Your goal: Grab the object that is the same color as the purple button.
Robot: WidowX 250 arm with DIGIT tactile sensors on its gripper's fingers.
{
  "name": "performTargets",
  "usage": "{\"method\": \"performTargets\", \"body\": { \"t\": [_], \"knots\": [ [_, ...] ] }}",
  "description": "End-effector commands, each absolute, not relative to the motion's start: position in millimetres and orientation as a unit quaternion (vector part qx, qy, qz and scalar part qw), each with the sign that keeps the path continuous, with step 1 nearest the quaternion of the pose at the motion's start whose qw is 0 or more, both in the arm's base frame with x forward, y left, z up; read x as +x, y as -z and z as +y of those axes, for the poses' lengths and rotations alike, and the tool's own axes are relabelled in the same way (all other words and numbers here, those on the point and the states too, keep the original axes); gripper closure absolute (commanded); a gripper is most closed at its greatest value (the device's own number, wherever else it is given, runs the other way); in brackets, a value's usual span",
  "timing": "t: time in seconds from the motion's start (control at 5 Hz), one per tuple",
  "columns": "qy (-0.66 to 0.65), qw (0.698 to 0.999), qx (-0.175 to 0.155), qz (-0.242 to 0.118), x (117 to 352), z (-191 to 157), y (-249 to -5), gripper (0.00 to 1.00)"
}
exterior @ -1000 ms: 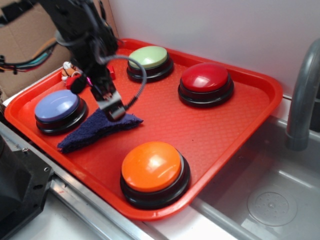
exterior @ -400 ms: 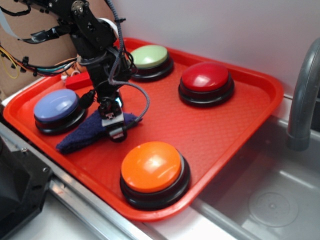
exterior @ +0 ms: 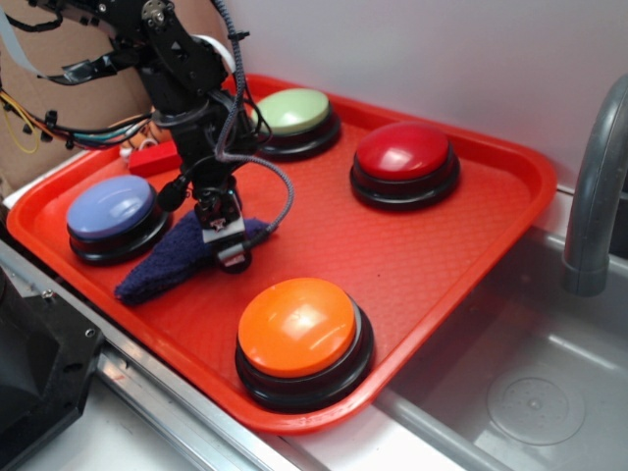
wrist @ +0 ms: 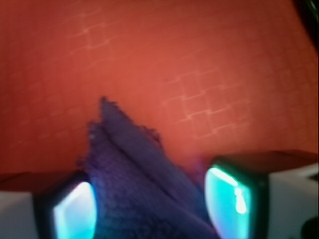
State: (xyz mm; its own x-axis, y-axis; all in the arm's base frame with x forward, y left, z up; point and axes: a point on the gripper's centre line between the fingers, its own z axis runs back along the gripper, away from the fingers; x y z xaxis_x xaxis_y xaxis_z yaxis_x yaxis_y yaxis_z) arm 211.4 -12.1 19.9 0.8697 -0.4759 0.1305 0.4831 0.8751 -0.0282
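Exterior view showed a red tray (exterior: 461, 245) with the purple button (exterior: 112, 208) near its left edge. Beside it lay the dark purple rag (exterior: 172, 265). The tool (exterior: 228, 247) sat low, its fingers (wrist: 230, 199) a little apart around the rag's tip.

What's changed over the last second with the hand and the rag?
The hand swung upright and came down over the rag's right end; the rag now lies between its fingers, with a gap left on the right. The rag shifted slightly. Buttons and tray unchanged.
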Motion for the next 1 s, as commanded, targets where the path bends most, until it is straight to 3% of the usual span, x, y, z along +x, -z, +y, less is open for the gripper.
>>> {"method": "performTargets", "body": {
  "t": [0.0,0.2,0.6,0.8],
  "knots": [
    [0.247,0.967,-0.012,-0.064,218.3,-12.5,-24.3,1.00],
    [0.220,0.972,-0.013,-0.074,221.3,-6.5,-32.0,1.00],
    [0.121,0.991,0.009,-0.056,231.3,-4.3,-53.4,1.00],
    [0.012,0.998,0.037,-0.049,243.5,-2.1,-89.0,1.00]
  ]
}}
